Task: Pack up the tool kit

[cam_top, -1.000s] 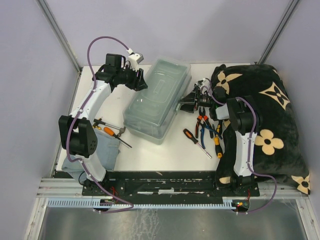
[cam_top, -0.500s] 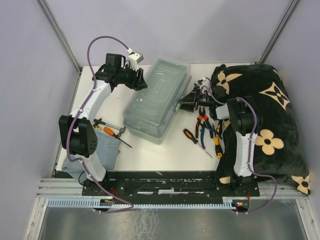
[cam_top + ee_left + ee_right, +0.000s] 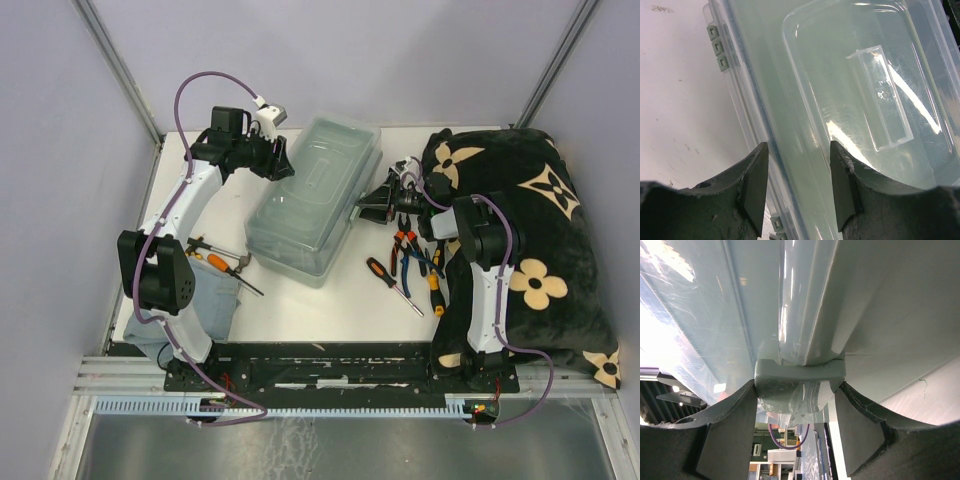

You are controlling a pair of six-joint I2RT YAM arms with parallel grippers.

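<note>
From above, the toolbox (image 3: pixel 315 195) sits mid-tabletop (image 3: pixel 300 300), with pliers (image 3: pixel 403 241) and a screwdriver (image 3: pixel 383 271) just to its right.

Left wrist: the left end effector (image 3: pixel 797 150) hangs open, its fingers straddling the clear lid's (image 3: pixel 855 90) hinged edge.

Right wrist: the right end effector (image 3: pixel 797 390) grips the toolbox's grey latch (image 3: pixel 800 372).

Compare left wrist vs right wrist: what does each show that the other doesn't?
Left wrist only: the translucent lid seen from above with its clear handle, grey tabs along the box edge, and bare table. The left fingers are spread either side of the lid's edge.
Right wrist only: the grey latch on the box side, sitting between the right fingers. They squeeze it.
Both: the toolbox close up, with that arm's own fingers apart.
</note>
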